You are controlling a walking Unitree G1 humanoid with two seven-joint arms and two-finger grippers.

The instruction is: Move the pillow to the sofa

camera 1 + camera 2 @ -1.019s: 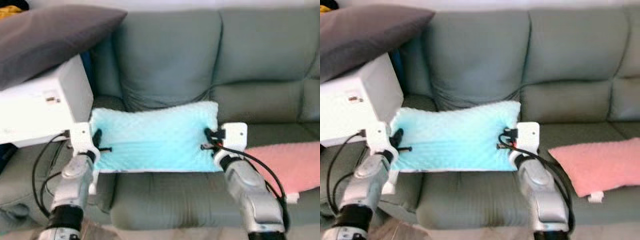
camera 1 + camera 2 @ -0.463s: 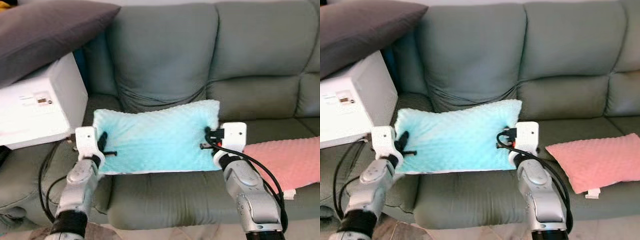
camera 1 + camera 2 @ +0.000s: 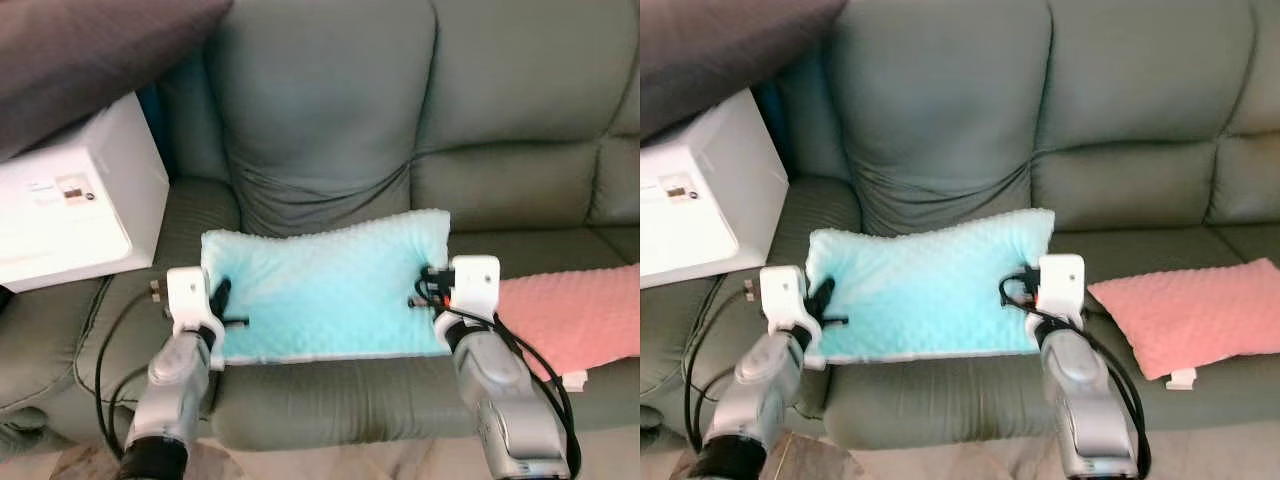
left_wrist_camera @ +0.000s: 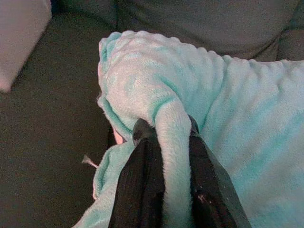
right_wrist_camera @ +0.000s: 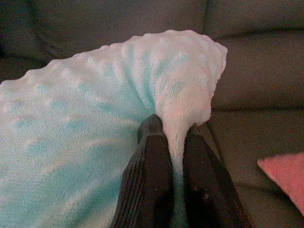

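A light turquoise, bumpy-textured pillow hangs stretched between my two grippers, just above the front of the grey-green sofa's seat cushion. My left gripper is shut on the pillow's left edge, and a fold of fabric is pinched between its black fingers. On the opposite edge my right gripper is shut too, its fingers squeezing a ridge of the pillow near the upper right corner.
A pink pillow lies on the seat cushion to the right. A white box-like appliance sits on the sofa's left side with a dark grey cushion above it. Black cables trail down the left arm.
The camera has tilted down and come closer to the sofa. The pillow, still held at both ends, now sits lower and further over the seat cushion.
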